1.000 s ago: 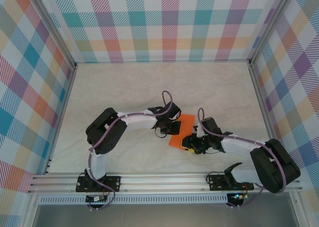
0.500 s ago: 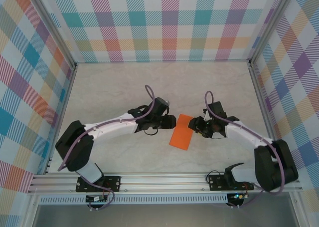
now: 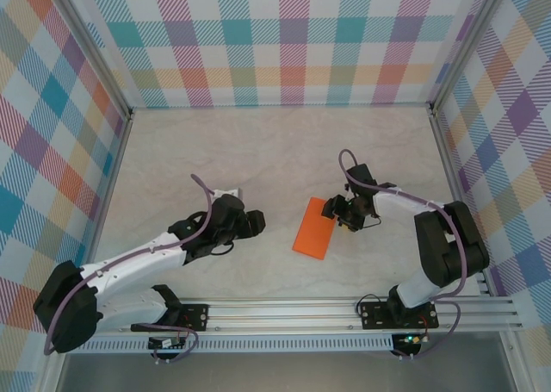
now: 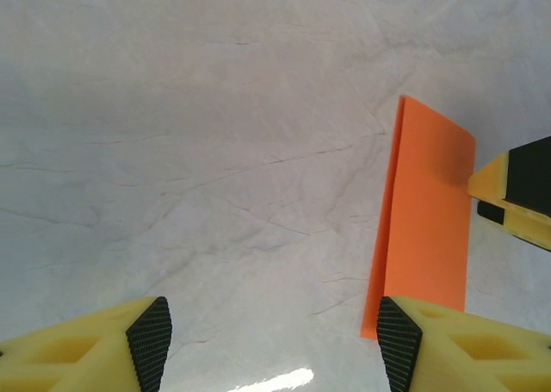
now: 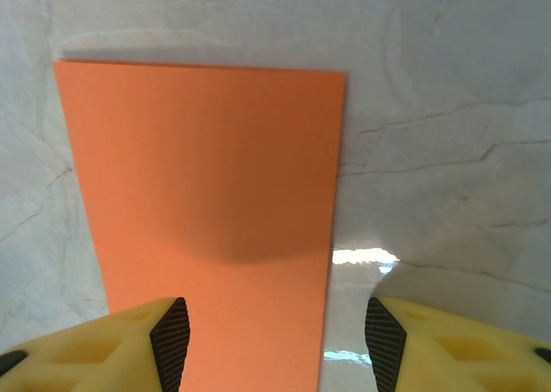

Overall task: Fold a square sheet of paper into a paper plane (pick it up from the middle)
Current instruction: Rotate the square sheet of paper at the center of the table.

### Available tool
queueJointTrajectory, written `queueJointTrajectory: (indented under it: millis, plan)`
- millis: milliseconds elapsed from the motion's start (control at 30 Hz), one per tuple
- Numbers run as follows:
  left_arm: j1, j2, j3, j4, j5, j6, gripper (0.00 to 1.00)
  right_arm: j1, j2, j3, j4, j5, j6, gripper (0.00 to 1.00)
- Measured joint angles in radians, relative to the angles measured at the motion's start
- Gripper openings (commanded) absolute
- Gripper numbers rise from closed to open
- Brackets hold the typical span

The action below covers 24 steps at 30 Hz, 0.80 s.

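I see left arm, right arm: white links, black joint housings, purple cables looped alongside. Left gripper, right gripper: yellow fingers, black ribbed pads.

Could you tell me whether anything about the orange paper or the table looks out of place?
Nothing stands out. The orange paper lies flat on the table as a clean rectangle, slanted to the table's edges, no tear or crumple visible. The left hand and right hand are both open.
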Motion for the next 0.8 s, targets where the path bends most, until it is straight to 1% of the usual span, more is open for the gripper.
queueJointTrajectory:
  millis: [200, 467, 600, 800]
  plan:
    - [0.004, -0.043, -0.022, -0.001, -0.016, -0.012, 0.69, 0.006, 0.048, 0.061, -0.068, 0.003, -0.004, 0.58]
    - [0.008, -0.045, -0.022, -0.004, -0.022, -0.012, 0.7, 0.042, 0.084, 0.117, -0.137, 0.061, -0.028, 0.45]
    - [0.008, -0.043, -0.022, -0.004, -0.021, -0.012, 0.7, 0.084, 0.138, 0.175, -0.101, 0.049, -0.043, 0.46]
    - [0.008, -0.037, -0.022, -0.003, -0.017, -0.012, 0.69, 0.119, 0.162, 0.225, -0.09, 0.04, -0.076, 0.48]
